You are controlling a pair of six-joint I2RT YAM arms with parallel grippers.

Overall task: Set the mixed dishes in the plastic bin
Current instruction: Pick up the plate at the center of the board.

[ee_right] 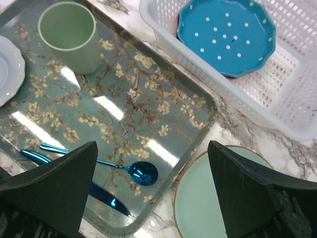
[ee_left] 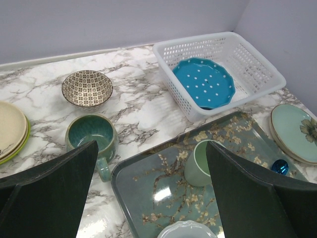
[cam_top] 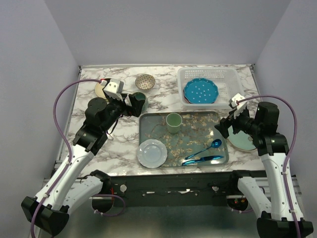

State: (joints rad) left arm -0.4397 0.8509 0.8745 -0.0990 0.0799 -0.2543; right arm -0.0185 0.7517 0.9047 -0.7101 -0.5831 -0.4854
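Bin back right: dotted blue plate inside, 1 seen clearly. Not yet in: bowl, mug, stacked plates, pale green plate. Empty, spread wide: left gripper near mug, right gripper over pale green plate.

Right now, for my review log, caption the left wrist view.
Open left gripper hovers near the teal mug, dotted plate already in the white bin.

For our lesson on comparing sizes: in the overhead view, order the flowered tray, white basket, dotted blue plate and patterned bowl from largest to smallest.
1. flowered tray
2. white basket
3. dotted blue plate
4. patterned bowl
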